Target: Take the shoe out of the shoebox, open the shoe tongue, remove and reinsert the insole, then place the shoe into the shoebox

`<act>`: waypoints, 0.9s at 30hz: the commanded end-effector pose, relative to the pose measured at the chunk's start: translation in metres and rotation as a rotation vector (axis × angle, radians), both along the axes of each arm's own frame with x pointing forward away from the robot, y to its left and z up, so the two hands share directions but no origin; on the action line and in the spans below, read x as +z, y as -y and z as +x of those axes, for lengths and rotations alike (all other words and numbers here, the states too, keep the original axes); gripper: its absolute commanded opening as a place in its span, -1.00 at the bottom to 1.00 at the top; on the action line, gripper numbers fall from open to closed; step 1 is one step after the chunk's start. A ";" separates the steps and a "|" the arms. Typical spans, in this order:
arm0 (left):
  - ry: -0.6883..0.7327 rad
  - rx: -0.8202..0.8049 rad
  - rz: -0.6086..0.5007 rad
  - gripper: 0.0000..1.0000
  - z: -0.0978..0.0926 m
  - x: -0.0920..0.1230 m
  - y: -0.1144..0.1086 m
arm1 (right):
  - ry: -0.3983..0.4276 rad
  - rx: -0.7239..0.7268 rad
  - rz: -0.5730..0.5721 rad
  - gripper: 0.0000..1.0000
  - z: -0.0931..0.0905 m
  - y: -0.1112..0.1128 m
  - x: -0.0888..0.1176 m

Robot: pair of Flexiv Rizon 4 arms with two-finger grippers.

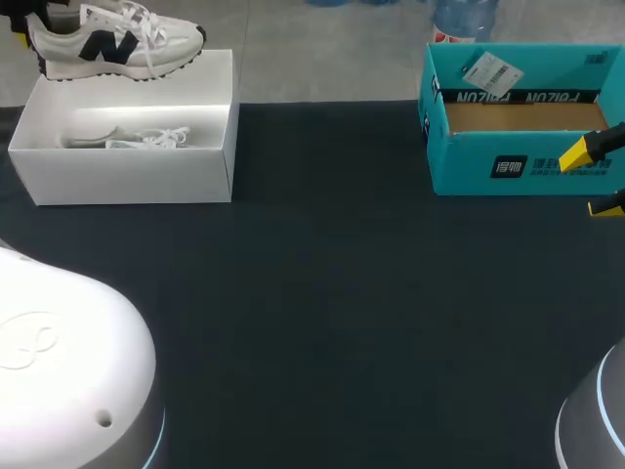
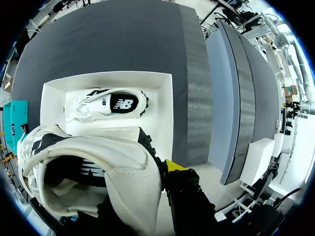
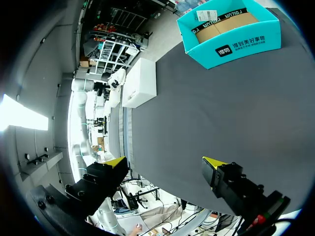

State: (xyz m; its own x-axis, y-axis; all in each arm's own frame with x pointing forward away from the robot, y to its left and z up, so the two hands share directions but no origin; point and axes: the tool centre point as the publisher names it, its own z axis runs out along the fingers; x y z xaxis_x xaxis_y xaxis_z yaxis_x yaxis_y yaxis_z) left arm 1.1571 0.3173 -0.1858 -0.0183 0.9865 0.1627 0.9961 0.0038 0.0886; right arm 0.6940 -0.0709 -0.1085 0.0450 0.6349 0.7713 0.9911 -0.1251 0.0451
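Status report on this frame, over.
Left hand shut on shoe, held above white shoebox. Right hand open, empty. Second shoe lies in box.

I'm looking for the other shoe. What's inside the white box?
One white shoe lies in the white shoebox. The lifted shoe hides part of the box's floor, so I cannot see what is there.
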 end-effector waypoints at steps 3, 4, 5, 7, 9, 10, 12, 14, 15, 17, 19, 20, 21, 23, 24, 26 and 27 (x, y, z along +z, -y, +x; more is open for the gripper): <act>0.011 -0.045 0.014 -1.00 0.006 -0.023 -0.003 | -0.001 -0.001 -0.001 1.00 0.000 0.000 0.000; 0.002 -0.062 0.020 -1.00 0.008 -0.026 -0.005 | -0.001 -0.001 -0.001 1.00 0.000 0.000 0.000; 0.015 -0.036 0.018 -1.00 0.011 -0.028 -0.006 | -0.001 -0.001 -0.001 1.00 0.000 0.000 0.000; 0.015 -0.024 0.015 -1.00 0.016 -0.034 -0.008 | -0.001 -0.001 -0.001 1.00 0.000 0.000 0.000; 0.027 -0.008 0.031 -1.00 0.022 -0.041 -0.009 | -0.001 -0.001 -0.001 1.00 0.000 0.000 0.000; 0.022 0.004 0.027 -1.00 0.025 -0.044 -0.009 | -0.001 -0.001 -0.001 1.00 0.000 0.000 0.000; 0.019 0.017 0.029 -1.00 0.030 -0.051 -0.011 | -0.001 -0.001 -0.001 1.00 0.000 0.000 0.000; 0.006 0.026 0.031 -1.00 0.035 -0.059 -0.012 | -0.001 -0.001 -0.001 1.00 0.000 0.000 0.000; 0.002 0.030 0.020 -1.00 0.037 -0.062 -0.012 | -0.001 -0.001 -0.001 1.00 0.000 0.000 0.000; -0.007 0.034 0.026 -1.00 0.039 -0.069 -0.013 | -0.001 -0.001 -0.001 1.00 0.000 0.000 0.000; -0.020 0.034 0.028 -1.00 0.042 -0.077 -0.014 | -0.001 -0.001 -0.001 1.00 0.000 0.000 0.000; -0.007 0.036 0.030 -1.00 0.043 -0.082 -0.014 | -0.001 -0.001 -0.001 1.00 0.000 0.000 0.000; -0.022 0.026 0.015 -1.00 0.044 -0.084 -0.014 | -0.001 -0.001 -0.001 1.00 0.000 0.000 0.000; -0.029 0.025 0.018 -1.00 0.047 -0.091 -0.016 | -0.001 -0.001 -0.001 1.00 0.000 0.000 0.000; -0.034 0.019 0.015 -1.00 0.048 -0.095 -0.017 | -0.001 -0.001 -0.001 1.00 0.000 0.000 0.000; -0.032 0.017 0.012 -1.00 0.051 -0.102 -0.017 | -0.001 -0.001 -0.001 1.00 0.000 0.000 0.000; -0.037 0.010 0.008 -1.00 0.051 -0.106 -0.018 | -0.001 -0.001 -0.001 1.00 0.000 0.000 0.000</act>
